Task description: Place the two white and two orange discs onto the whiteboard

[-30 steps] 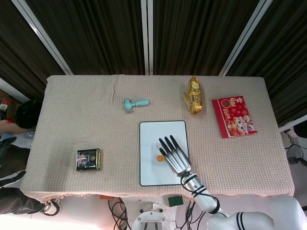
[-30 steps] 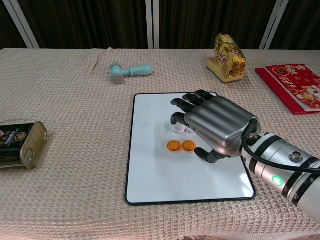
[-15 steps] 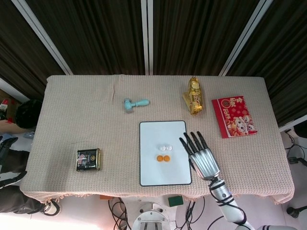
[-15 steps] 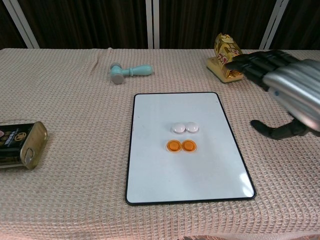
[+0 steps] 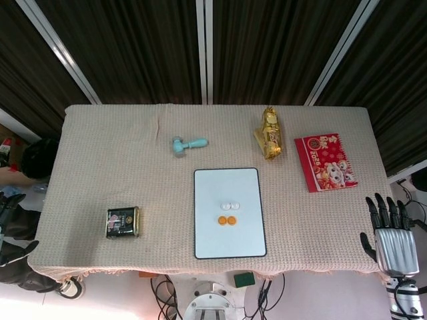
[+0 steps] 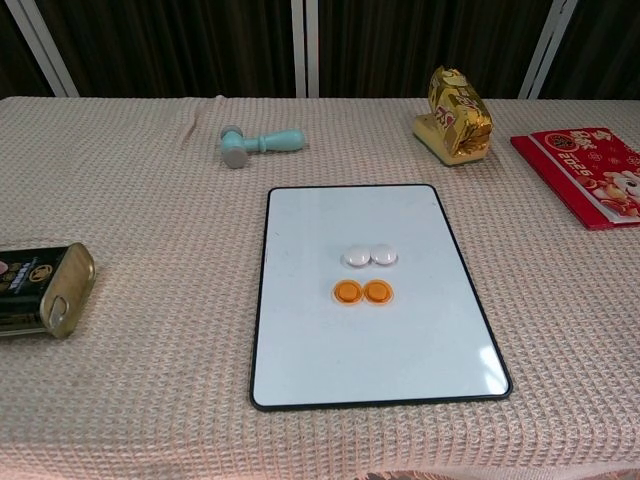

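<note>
The whiteboard (image 5: 229, 190) (image 6: 330, 230) lies flat at the front middle of the table. Two white discs (image 5: 231, 205) (image 6: 369, 256) sit side by side near its centre. Just in front of them lie two orange discs (image 5: 227, 221) (image 6: 362, 292), also side by side. My right hand (image 5: 393, 241) is off the table's front right corner, fingers straight and apart, holding nothing; only the head view shows it. My left hand shows only at the far left edge of the head view, off the table's left side.
A teal toy hammer (image 5: 187, 145) (image 6: 258, 144) lies behind the board. A gold snack bag (image 5: 269, 133) (image 6: 455, 116) and a red booklet (image 5: 325, 161) (image 6: 588, 172) are at the back right. A dark tin (image 5: 123, 222) (image 6: 38, 290) lies at the front left.
My right hand lifted off the whiteboard and pulled back right, past the table's edge. All the discs now show uncovered on the board.
</note>
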Robot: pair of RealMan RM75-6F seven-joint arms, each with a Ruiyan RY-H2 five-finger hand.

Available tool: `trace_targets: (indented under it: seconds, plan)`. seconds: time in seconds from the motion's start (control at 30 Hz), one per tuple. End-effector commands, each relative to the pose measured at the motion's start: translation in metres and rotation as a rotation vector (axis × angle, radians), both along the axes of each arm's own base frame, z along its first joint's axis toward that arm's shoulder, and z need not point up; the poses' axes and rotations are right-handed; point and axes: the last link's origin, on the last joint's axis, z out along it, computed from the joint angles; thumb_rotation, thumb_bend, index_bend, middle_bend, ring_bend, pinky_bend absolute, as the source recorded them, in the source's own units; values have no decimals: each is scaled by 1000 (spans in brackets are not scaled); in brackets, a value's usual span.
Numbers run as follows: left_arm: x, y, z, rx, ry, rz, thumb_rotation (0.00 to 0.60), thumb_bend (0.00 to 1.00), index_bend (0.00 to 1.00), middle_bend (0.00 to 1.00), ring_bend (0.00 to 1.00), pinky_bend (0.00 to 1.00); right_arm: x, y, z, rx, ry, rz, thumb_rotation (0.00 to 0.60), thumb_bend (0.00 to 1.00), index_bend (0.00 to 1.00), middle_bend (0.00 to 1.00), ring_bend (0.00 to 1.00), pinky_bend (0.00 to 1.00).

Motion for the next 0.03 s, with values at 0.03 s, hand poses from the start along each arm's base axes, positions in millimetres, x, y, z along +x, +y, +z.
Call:
trace_targets:
  seconds: [0.03]
  plan:
    - [1,-1,-1,3,1,-3,600,101,119,142,1,118,5,-1,1,11,16,8,600,316,0,0,0,0]
